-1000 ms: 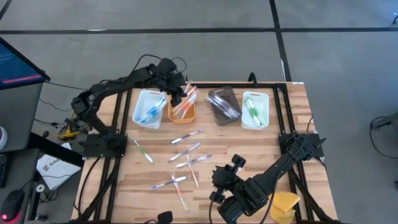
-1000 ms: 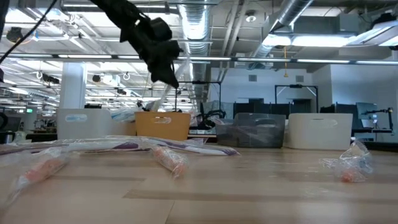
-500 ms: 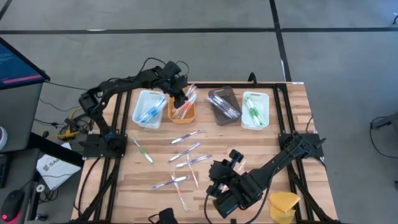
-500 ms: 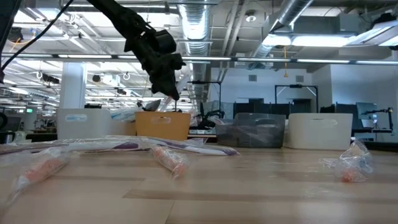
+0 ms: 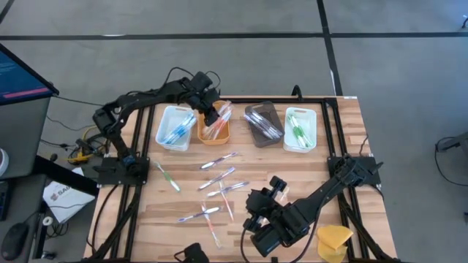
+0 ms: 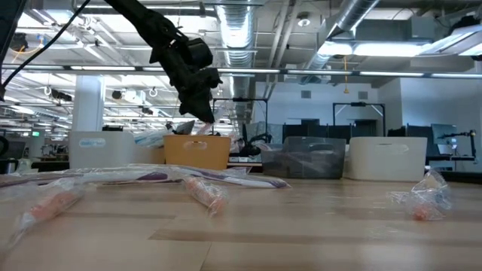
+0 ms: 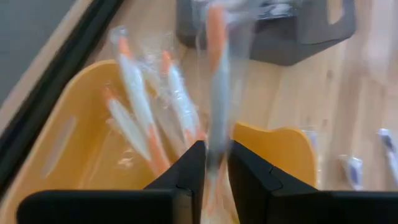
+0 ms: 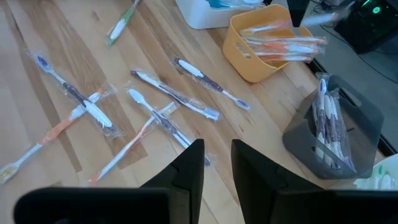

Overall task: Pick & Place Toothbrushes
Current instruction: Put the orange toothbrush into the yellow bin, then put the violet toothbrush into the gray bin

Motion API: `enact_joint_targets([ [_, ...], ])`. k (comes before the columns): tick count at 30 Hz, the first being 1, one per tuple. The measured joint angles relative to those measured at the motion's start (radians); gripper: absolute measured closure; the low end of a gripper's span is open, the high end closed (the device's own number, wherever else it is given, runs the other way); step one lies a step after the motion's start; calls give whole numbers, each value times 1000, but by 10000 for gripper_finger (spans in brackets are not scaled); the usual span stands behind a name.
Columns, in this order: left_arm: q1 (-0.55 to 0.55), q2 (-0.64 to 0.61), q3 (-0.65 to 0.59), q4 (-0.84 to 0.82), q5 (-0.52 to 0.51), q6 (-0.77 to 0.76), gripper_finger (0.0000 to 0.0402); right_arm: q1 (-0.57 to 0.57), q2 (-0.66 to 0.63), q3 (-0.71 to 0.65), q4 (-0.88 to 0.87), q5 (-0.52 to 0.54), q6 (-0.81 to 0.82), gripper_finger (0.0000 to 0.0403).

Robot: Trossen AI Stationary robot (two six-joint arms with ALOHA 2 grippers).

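Up at the far side of the desk [image 5: 307, 175], left end effector [image 5: 210, 117] hanging over the orange tray [image 5: 201, 136]. Seen from its wrist, an orange-handled toothbrush [image 7: 214, 93] standing upright in that end effector, blurred, directly above the tray; whether clamped on it or already loosened, cannot tell. Several more orange toothbrushes [image 7: 134, 87] lying in the same tray.

Beside the orange tray, toward the left arm's side, a white tray [image 5: 162, 139] holding blue toothbrushes [image 5: 178, 128]. On the other side, a dark tray [image 5: 254, 136] with pale-handled ones, then another white tray [image 5: 287, 143] with green ones [image 5: 298, 127].

Loose on the bare wood in the middle: wrapped toothbrushes [image 5: 218, 177] scattered and partly crossing one another, plus a single green one [image 5: 168, 177] lying apart nearer the left arm's base.

Right end effector [image 8: 217, 163] raised near the front edge of the desk, jaws slightly apart with nothing between them, facing the loose pile. Just beside that arm, at the front corner, a yellow sponge [image 5: 335, 239].
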Motion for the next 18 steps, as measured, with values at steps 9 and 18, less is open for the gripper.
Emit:
enact_joint_targets([
  [9,0,0,0,6,-126,1,259,0,0,0,5,-6,3,328],
  [18,-57,-65,-1,-49,-114,-125,193,9,0,0,6,-10,-20,328],
])
